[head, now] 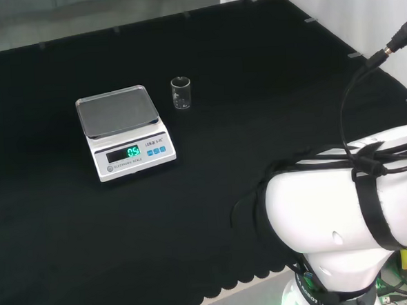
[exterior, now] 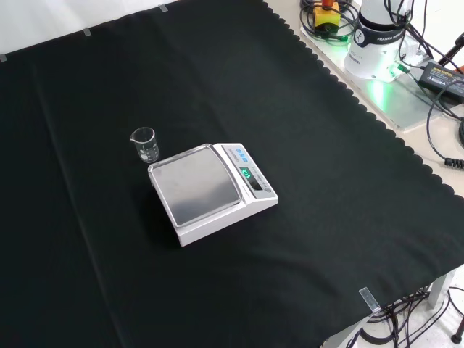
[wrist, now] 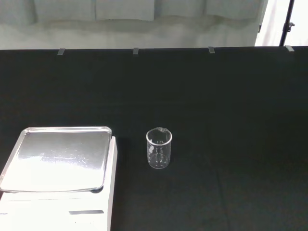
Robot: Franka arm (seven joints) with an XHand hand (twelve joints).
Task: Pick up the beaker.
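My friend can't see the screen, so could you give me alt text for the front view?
A small clear glass beaker stands upright on black cloth, just beyond the far left corner of a white digital scale with a bare steel pan. The arm's white base and cables sit at the bench's top right edge.

We've got a bench covered in black cloth [exterior: 341, 181] with a scalloped edge. Small grey tape tabs [wrist: 61, 51] hold its far edge down. Behind it there's a pale wall [wrist: 144, 29]. In the front view, cables [exterior: 442, 80] and a yellow box with a red button [exterior: 326, 16] sit off the cloth.
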